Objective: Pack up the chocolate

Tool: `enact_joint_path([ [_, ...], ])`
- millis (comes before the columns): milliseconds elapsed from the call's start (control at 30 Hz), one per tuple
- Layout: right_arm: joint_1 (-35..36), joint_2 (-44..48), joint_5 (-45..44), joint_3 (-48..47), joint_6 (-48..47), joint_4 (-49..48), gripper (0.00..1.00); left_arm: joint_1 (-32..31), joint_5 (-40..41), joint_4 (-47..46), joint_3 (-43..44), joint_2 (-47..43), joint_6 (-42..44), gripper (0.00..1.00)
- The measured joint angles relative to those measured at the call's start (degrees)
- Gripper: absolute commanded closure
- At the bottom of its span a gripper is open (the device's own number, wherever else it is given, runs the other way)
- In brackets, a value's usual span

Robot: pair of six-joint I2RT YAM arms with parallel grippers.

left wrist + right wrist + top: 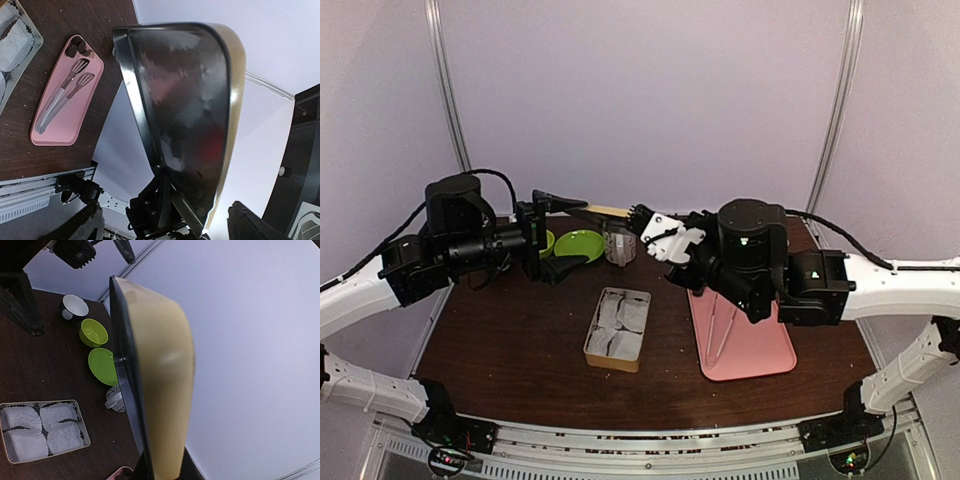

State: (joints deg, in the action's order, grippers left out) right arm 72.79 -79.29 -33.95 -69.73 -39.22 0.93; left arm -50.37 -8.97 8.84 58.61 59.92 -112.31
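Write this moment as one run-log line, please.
right end effector: shut on tin lid | left end effector: open near tin lid | tin base: uncovered on table | tongs: on pink tray

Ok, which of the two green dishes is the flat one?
The green plate, nearer the open tin; the green bowl beside it is deeper.
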Motion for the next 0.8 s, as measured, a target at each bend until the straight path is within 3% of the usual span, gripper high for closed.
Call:
enact_joint_path([
  [300, 1.1, -1.0, -1.6, 0.0, -3.1, -1.0, 1.0, 0.0, 2.5, -3.8, -2.0, -2.6, -3.7, 0.16],
  [800, 3.8, -5.2, -4.7, 1.4, -13.2, -6.2, 0.97, -0.6, 4.8, -2.3, -4.0, -2.2, -7.5, 0.53],
])
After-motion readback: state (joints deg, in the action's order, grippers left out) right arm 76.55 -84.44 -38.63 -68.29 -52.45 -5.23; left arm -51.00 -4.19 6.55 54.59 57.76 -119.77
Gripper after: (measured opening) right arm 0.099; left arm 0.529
